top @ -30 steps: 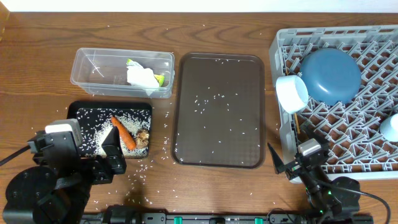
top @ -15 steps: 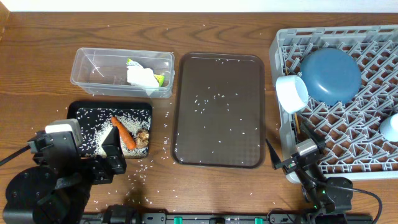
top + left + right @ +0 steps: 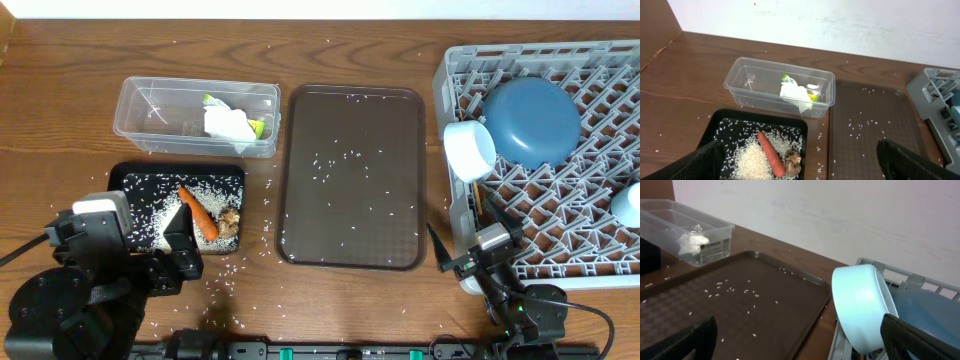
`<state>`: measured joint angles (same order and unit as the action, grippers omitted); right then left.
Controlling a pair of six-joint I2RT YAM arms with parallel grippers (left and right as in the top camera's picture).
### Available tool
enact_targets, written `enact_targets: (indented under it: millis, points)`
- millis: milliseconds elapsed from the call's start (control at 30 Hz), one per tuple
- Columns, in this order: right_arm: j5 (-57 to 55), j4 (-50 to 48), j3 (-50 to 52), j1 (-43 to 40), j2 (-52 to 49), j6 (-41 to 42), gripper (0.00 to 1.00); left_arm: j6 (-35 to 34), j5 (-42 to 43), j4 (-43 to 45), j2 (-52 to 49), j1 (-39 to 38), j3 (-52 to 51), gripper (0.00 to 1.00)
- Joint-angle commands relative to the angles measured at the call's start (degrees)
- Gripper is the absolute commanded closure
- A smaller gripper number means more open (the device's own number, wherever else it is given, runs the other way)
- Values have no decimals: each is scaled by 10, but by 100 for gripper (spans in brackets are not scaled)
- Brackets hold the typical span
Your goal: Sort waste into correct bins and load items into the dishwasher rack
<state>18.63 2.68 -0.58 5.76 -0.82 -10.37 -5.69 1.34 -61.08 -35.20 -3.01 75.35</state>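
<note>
A lab-style mock kitchen: wooden table (image 3: 60, 90), bare white wall (image 3: 840, 210), dishwasher rack (image 3: 590, 245).

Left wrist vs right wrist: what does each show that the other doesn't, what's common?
Only left wrist: the black rectangular tray holding an orange carrot, white rice grains and a brownish food scrap. Only right wrist, clearly: the white bowl standing on edge, the dark-blue shallow bowl behind it. Both: the clear plastic rectangular tub with the crumpled white paper napkin, the rice-speckled brown serving tray, the light-grey plastic dishwasher rack.
</note>
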Motion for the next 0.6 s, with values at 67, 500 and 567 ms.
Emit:
enact_targets:
  millis: [67, 500, 567]
  points:
    - [2, -1, 3, 2, 5, 7, 1, 10, 2, 2, 1, 0, 3, 2]
    - [2, -1, 3, 2, 5, 7, 1, 78, 32, 159, 54, 1, -124, 2]
    - [2, -1, 3, 2, 5, 7, 1, 111, 66, 228, 86, 1, -187, 2]
